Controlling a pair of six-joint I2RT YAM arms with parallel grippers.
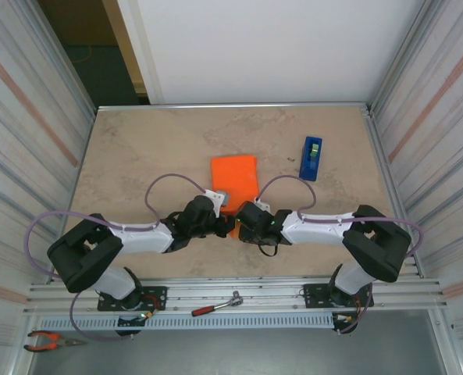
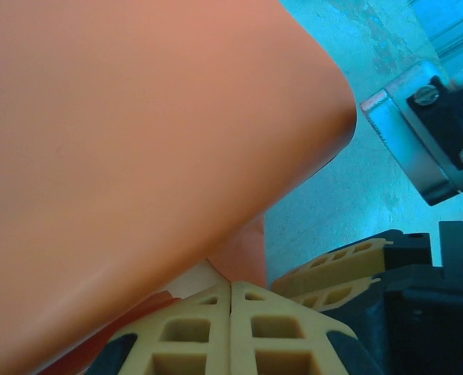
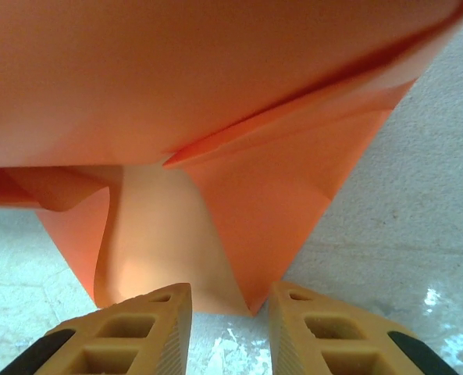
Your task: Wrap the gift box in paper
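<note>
The box (image 1: 235, 181), covered in paper (image 3: 278, 203), lies at mid-table (image 1: 137, 148), left of the blue tape dispenser (image 1: 311, 158) and well apart from it. Both grippers meet at the box's near edge. The left gripper (image 2: 231, 291) has its fingers pressed together under a curved paper fold; whether paper is caught between them cannot be told. The right gripper (image 3: 229, 301) has its fingers spread and holds nothing; the pointed tip of a folded paper flap lies just ahead of the gap.
</note>
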